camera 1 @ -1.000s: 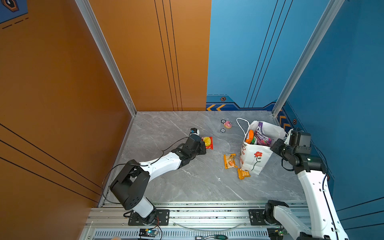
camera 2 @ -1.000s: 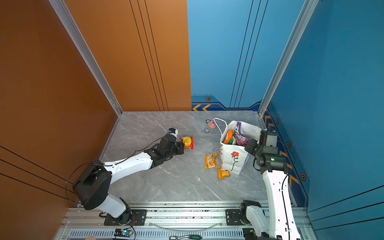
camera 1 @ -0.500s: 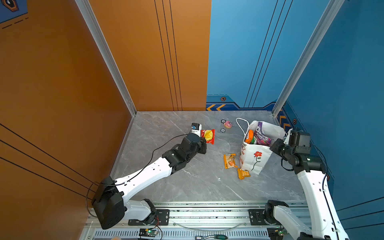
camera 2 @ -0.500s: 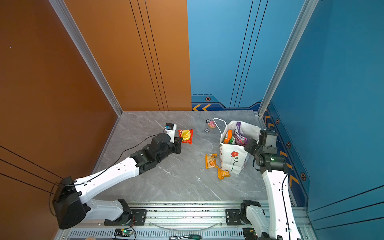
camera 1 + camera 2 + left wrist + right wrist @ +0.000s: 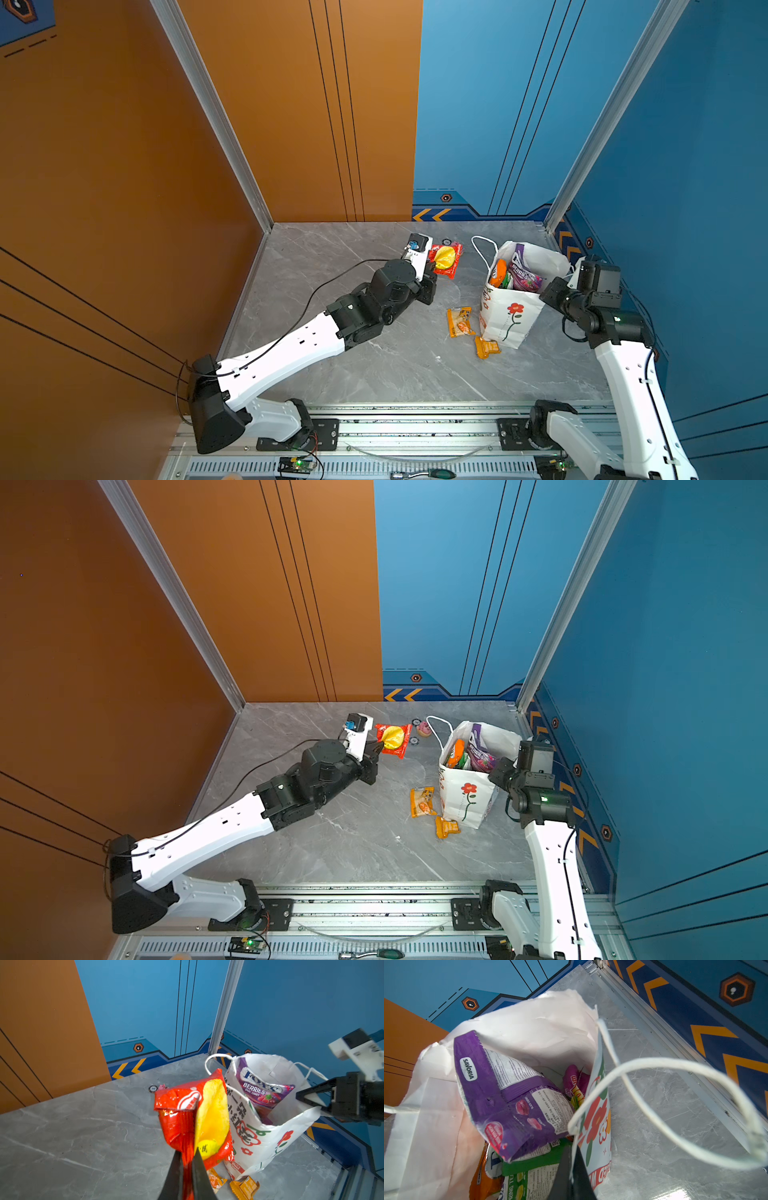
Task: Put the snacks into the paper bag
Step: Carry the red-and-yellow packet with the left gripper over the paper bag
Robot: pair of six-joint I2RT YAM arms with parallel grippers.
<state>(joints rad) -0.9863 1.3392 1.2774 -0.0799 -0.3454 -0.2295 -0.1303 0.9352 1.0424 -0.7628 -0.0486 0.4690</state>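
Pinching a red-and-yellow snack packet (image 5: 193,1118) tight in the left gripper (image 5: 186,1151), clear of the tabletop (image 5: 395,365) toward its far edge. Clamping the rim of the paper bag (image 5: 505,328) in the right gripper (image 5: 572,1148), upright by the right edge, with two orange packets (image 5: 459,322) just beside.

The whole bench (image 5: 374,374) is overlooked from high in front in both top views. The bag (image 5: 291,1126) is shared by both wrist views, nearest from the right.
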